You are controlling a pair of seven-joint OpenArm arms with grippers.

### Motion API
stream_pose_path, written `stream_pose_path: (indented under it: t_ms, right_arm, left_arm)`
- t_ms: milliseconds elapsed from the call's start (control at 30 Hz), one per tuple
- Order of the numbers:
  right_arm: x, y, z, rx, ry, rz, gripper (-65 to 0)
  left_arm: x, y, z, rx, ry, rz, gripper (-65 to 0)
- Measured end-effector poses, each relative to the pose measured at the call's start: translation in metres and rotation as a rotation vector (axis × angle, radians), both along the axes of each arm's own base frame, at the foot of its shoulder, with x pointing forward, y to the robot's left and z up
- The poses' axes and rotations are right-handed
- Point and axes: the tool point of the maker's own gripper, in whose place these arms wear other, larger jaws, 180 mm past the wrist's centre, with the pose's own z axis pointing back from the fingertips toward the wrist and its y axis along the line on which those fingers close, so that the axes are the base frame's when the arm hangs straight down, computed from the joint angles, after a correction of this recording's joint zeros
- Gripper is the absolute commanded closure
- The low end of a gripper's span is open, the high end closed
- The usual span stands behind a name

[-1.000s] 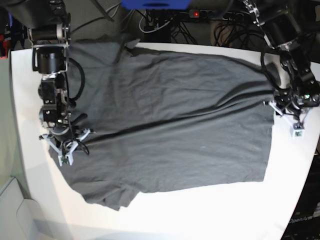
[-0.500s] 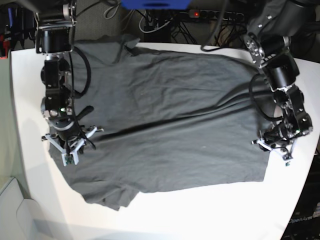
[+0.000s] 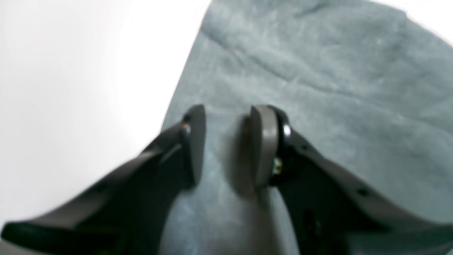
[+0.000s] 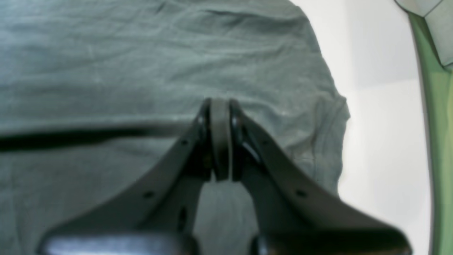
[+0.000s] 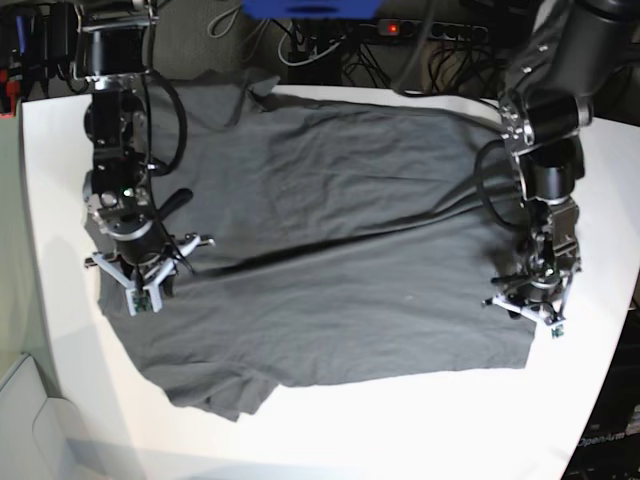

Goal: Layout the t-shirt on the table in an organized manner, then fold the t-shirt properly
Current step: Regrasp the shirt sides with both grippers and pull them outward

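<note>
The dark grey t-shirt lies spread on the white table, with a long raised crease running across its middle. On the left of the base view, my right gripper hangs above the shirt near a sleeve. In its wrist view the right gripper is shut, pads together above the t-shirt; pinched cloth does not show. My left gripper sits over the hem at the right. It stands open just inside the edge of the t-shirt, beside bare table.
Cables and a power strip lie behind the table's far edge. A pale grey box sits off the lower left corner, beside a green strip. A black rack stands at the lower right.
My left gripper came off the bare table beyond the hem and moved toward the near edge and inward onto the shirt's hem. The right gripper shifted slightly; the crease stays.
</note>
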Motion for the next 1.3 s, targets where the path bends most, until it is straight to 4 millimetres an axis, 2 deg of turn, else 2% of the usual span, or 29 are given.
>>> stream_pose_path:
  t_ms: [200, 367, 467, 567, 733, 800, 933, 1000, 1133, 1300]
  right_arm:
    - [-0.004, 0.000, -0.002, 0.001, 0.001, 0.000, 0.0]
    - [-0.025, 0.000, -0.018, -0.003, 0.056, 0.001, 0.0]
    - [-0.023, 0.000, -0.014, -0.005, 0.043, 0.002, 0.0]
    - [-0.020, 0.000, -0.006, -0.007, 0.019, 0.004, 0.0]
    - [-0.022, -0.007, -0.003, -0.027, 0.014, 0.002, 0.0]
    - [-0.021, -0.005, -0.002, -0.023, 0.011, 0.004, 0.0]
    - [-0.019, -0.004, 0.000, -0.020, 0.006, 0.006, 0.0]
    - [-0.019, -0.004, 0.000, -0.021, 0.006, 0.006, 0.0]
    - [-0.018, -0.003, 0.001, -0.021, 0.004, 0.009, 0.0]
    - [-0.018, -0.001, 0.001, -0.018, 0.003, 0.012, 0.0]
  left_arm:
    - [0.024, -0.007, 0.005, 0.015, -0.027, 0.018, -21.5]
    - [0.036, 0.007, 0.021, 0.030, -0.076, 0.045, -21.5]
    - [0.046, 0.012, 0.038, 0.033, -0.096, 0.051, -21.4]
    - [0.049, 0.010, 0.047, -0.016, -0.003, 0.022, -21.3]
    - [0.027, 0.022, 0.062, 0.006, 0.127, 0.013, -21.3]
    - [0.009, 0.012, 0.052, 0.018, 0.169, -0.002, -21.3]
    - [-0.031, -0.035, 0.022, -0.005, 0.205, -0.082, -21.3]
    - [-0.043, -0.033, 0.014, 0.007, 0.223, -0.078, -21.3]
    - [-0.043, -0.017, 0.011, 0.025, 0.215, -0.054, -21.3]
    - [-0.040, -0.002, -0.004, 0.043, 0.151, -0.037, -21.3]
